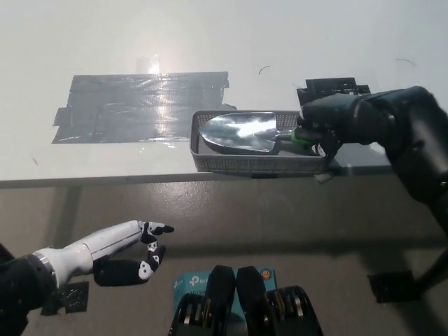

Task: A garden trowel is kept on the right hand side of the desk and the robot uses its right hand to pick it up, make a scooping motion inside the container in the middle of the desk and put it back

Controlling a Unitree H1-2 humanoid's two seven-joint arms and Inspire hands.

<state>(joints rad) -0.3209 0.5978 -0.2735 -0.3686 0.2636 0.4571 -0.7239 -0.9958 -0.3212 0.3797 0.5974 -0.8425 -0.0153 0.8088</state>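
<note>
Pickup done: right robot hand (pixel 329 126) grasps the trowel (pixel 241 131), blade inside the basket (pixel 245 162) on the desk (pixel 210 42), scoop underway, put-back left; left robot hand (pixel 133 245) idle lower left, released.

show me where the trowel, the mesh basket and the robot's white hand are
silver metal garden trowel with green handle (pixel 241 131), head view, on the middle of its blade
grey mesh basket (pixel 245 165), head view, on its front wall
white left hand (pixel 133 238), head view, on the middle of the hand
</note>
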